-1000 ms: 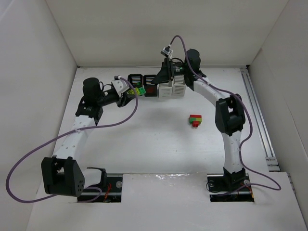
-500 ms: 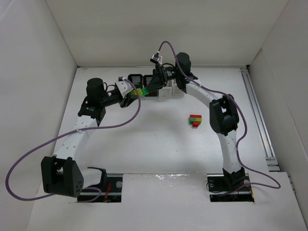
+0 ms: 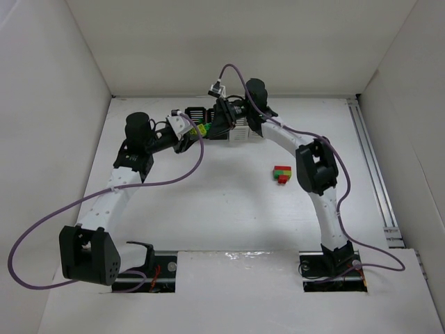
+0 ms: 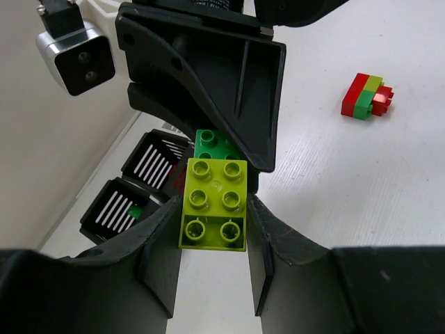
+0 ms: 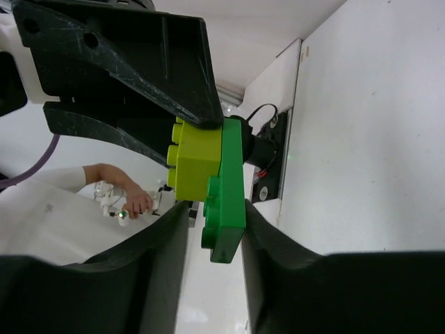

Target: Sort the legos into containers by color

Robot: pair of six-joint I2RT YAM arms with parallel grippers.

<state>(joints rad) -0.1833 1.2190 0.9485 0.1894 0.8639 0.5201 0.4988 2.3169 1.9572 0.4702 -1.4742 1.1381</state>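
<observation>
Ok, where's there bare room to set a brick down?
Bare: the wide middle of the table, between left arm, right arm and the red-green lego clump; also the far right corner beside the rail. Crowded: far centre, where left pincer and right pincer meet at the yellow-green brick by the baskets.

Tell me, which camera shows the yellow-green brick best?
The left wrist view: the yellow-green brick fills the centre, studs facing the camera, pinched between the left fingers. The right wrist view shows it side-on, joined to a green brick. In the top view it is a tiny speck.
</observation>
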